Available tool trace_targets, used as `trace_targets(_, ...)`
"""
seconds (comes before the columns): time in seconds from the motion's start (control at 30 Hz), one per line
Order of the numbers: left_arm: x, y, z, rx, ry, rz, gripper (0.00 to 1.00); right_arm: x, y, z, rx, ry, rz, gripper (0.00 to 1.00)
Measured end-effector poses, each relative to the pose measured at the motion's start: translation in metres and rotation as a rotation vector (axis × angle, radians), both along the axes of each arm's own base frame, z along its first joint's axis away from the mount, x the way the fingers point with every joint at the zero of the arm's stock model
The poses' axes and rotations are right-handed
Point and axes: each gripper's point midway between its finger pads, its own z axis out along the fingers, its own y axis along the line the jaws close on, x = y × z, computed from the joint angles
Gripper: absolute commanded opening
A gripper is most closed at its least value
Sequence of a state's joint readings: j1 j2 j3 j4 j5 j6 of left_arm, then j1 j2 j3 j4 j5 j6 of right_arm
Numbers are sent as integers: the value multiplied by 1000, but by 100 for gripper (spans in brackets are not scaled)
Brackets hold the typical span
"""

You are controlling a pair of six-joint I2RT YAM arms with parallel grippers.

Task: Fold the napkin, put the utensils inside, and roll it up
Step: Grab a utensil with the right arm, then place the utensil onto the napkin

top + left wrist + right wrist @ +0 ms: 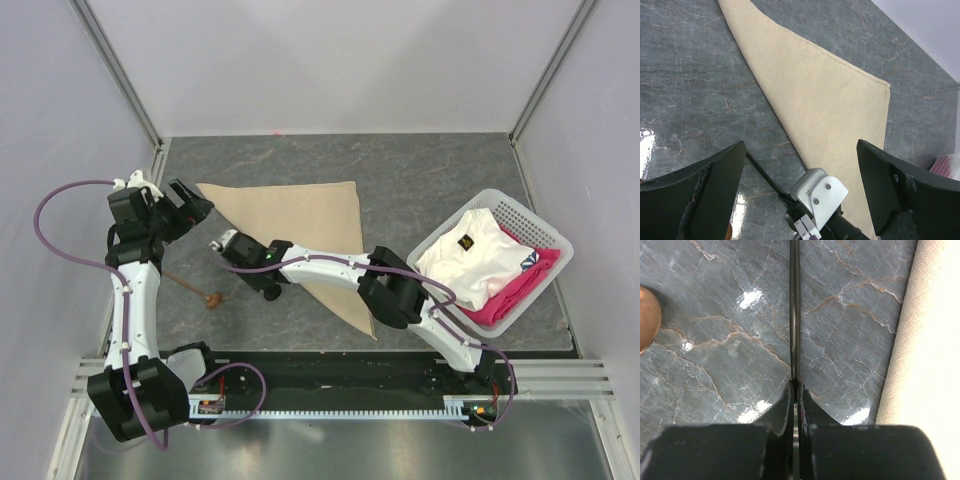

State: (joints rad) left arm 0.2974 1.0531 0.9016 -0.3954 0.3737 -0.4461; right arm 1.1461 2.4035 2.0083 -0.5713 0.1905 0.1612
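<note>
On the grey worktop (pixel 450 170), just left of the napkin (pixel 300 220), which lies folded into a triangle, the right arm's fingers (pixel 782 407) are pinched tight on the near end of a thin dark utensil (pixel 795 310). It runs straight out from their tips along the surface. A second utensil (pixel 210 298) with a small brown head lies apart on their near side, untouched, and the left arm's fingers (pixel 715 190) are spread wide by the napkin's left corner, holding nothing.
</note>
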Motion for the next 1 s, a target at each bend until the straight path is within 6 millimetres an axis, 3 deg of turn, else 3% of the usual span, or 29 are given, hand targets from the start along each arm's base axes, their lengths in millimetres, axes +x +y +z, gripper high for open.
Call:
trace_targets(0.33,0,0,0,-1,0,-2,99,0,-7,11,37,53,-18,0)
trace_targets(0.4,0,0,0,-1,0,-2,99,3,-12,23,59,60,-23,0)
trace_targets(0.5,0,0,0,-1,0,-2,99,13,-21,56,120,59,-35,0)
trace_targets(0.63,0,0,0,-1,0,-2,99,44,-35,101,210,22,-66,0)
trace_targets(0.7,0,0,0,-2,0,-2,99,62,-44,109,232,6,-85,0)
trace_targets(0.87,0,1,-1,-2,1,2,99,100,-71,101,218,11,-118,0)
trace_targets(1.0,0,1,-1,-2,1,2,99,118,-78,82,192,21,-105,0)
